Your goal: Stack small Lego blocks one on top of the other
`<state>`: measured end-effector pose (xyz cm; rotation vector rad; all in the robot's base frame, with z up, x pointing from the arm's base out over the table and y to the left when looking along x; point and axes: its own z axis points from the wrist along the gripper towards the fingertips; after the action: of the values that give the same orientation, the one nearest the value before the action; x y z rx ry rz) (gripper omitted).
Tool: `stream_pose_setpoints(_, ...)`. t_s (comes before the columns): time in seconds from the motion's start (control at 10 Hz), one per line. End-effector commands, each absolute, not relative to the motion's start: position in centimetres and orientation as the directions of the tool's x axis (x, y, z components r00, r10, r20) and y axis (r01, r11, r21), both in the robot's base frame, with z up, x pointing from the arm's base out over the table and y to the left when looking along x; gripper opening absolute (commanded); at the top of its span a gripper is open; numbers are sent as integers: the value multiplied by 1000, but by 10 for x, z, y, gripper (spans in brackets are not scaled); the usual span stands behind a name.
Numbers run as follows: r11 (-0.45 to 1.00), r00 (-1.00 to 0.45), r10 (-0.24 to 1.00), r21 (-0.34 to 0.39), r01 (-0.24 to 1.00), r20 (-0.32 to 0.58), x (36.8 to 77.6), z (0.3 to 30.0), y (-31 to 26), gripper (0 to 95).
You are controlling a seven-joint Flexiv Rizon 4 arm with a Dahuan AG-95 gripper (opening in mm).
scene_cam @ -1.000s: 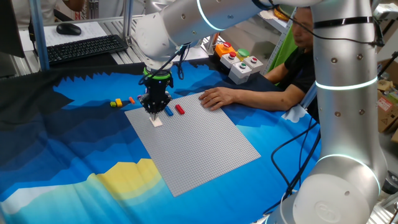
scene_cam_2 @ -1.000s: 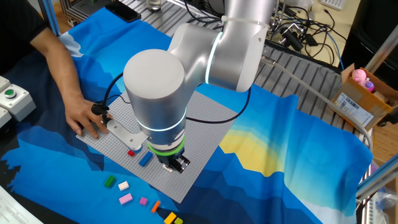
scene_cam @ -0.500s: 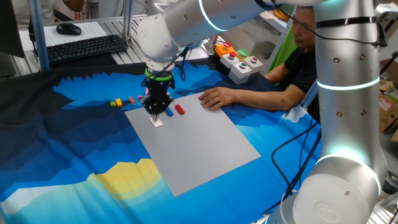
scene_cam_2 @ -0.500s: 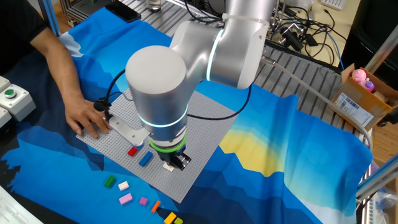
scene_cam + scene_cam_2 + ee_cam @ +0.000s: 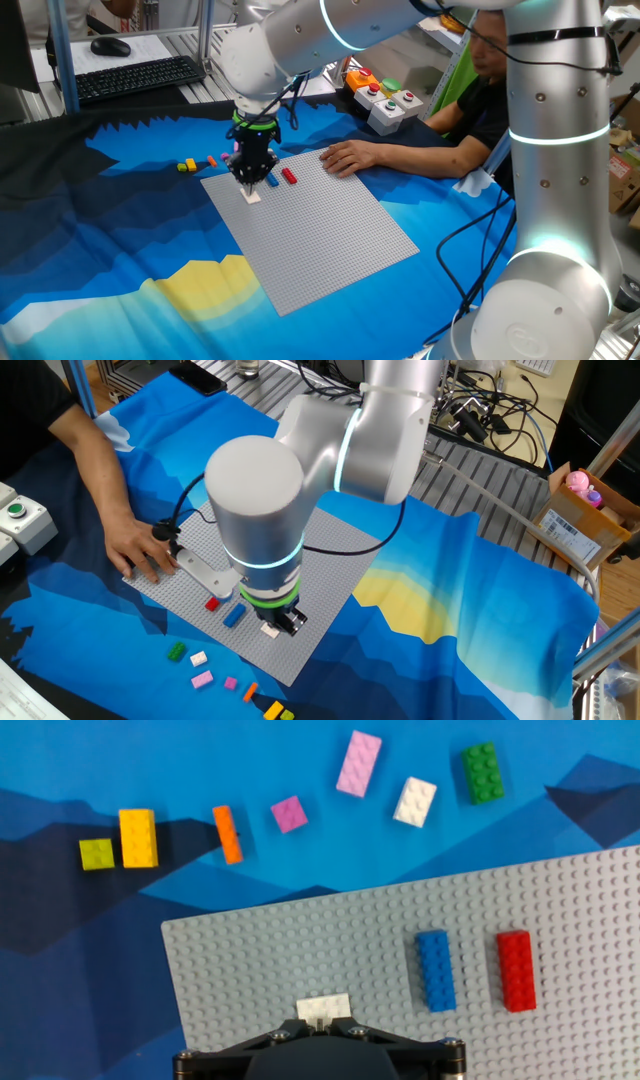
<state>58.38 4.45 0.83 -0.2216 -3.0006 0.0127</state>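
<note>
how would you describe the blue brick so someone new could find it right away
Start at the large grey studded baseplate on the blue cloth. Two long bricks lie side by side near its edge, beside the gripper. The blue brick is the one nearer the gripper; its neighbour is the red brick.

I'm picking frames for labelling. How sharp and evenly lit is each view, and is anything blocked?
Hand view: sharp; the blue brick and red brick show studs, but the pincer housing hides the white brick's lower edge. One fixed view: clear, bricks tiny. The other fixed view: the arm's grey joint covers much baseplate.
</note>
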Motion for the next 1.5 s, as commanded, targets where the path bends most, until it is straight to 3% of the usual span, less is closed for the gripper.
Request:
stream_pose_setpoints(0.1,988,-975,152,-25,149,165,586,22,45,0)
stream_pose_setpoints(1.5,988,-978,152,-16,152,143,579,3,45,0)
